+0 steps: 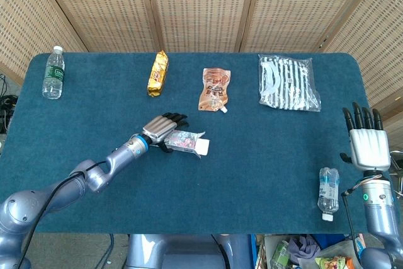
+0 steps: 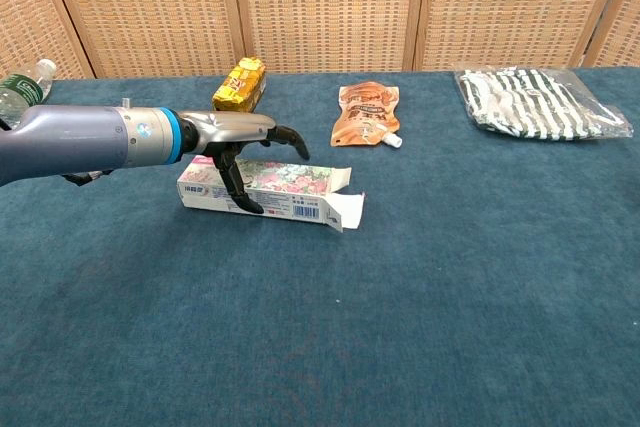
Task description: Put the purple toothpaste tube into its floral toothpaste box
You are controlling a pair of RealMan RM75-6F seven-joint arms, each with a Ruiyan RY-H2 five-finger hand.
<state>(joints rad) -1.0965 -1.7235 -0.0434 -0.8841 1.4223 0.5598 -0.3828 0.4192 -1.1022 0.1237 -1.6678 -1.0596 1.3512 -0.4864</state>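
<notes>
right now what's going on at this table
The left hand is around the floral toothpaste box, which lies flat on the blue tablecloth with its end flaps open toward the middle of the table. Its fingers arch over the box's top and its thumb reaches down the near side. The right hand is raised at the table's right edge, fingers straight and holding nothing, beside a small clear water bottle. No purple toothpaste tube is visible in either view, so the packing step has not visibly begun.

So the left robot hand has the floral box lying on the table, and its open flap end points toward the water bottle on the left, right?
Not quite. The left robot hand has the floral box on the table, but the chest view shows its open flaps pointing right.
</notes>
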